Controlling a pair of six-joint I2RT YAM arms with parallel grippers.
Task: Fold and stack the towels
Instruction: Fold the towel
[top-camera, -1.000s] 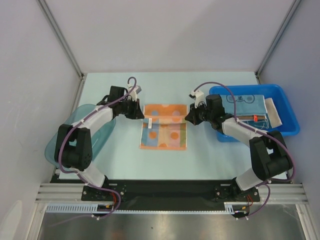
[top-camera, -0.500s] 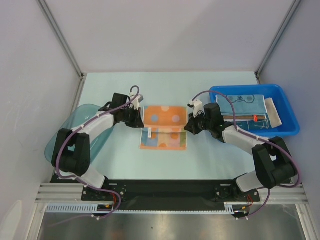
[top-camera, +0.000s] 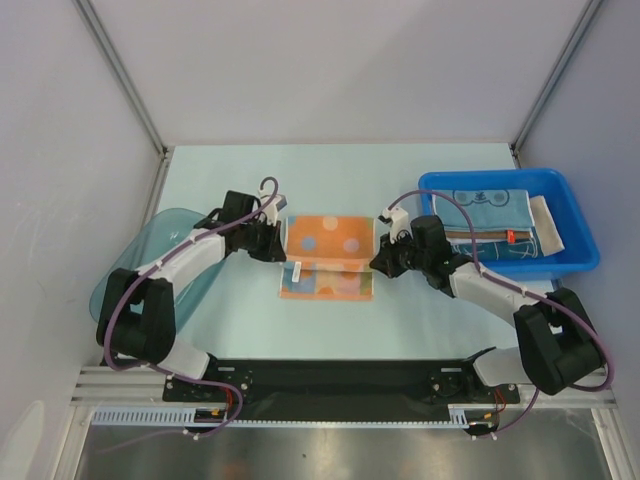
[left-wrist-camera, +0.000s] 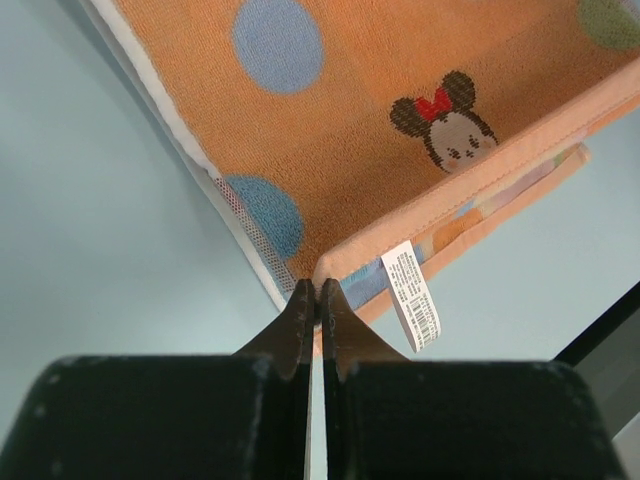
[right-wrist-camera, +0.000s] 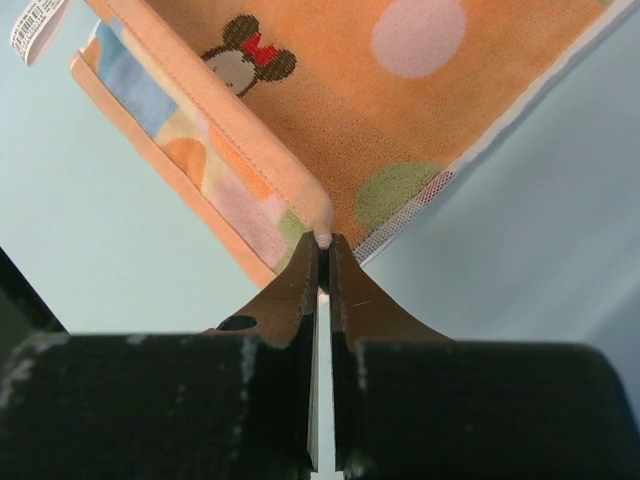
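An orange towel (top-camera: 328, 255) with pale dots and a small mouse print lies mid-table, its far half lifted and carried toward the near edge. My left gripper (top-camera: 281, 248) is shut on the towel's left corner (left-wrist-camera: 322, 268), by a white label (left-wrist-camera: 411, 297). At the opposite side my right gripper (top-camera: 376, 257) is shut on the right corner (right-wrist-camera: 322, 238). Both pinch the folded-over orange edge between their tips. More towels lie in the blue bin (top-camera: 585, 225): a teal-blue one (top-camera: 490, 208) on top, a brown one (top-camera: 500, 238) and a white one (top-camera: 546, 222) beside it.
A translucent teal tub (top-camera: 150, 262) sits at the table's left edge under the left arm. The blue bin stands at the right, close behind the right arm. Grey walls enclose the table on three sides.
Both grippers have pulled the towel's far edge toward the near side, so the folded-over flap now covers more of the lower half. Both arms have stretched lower and closer to the table.
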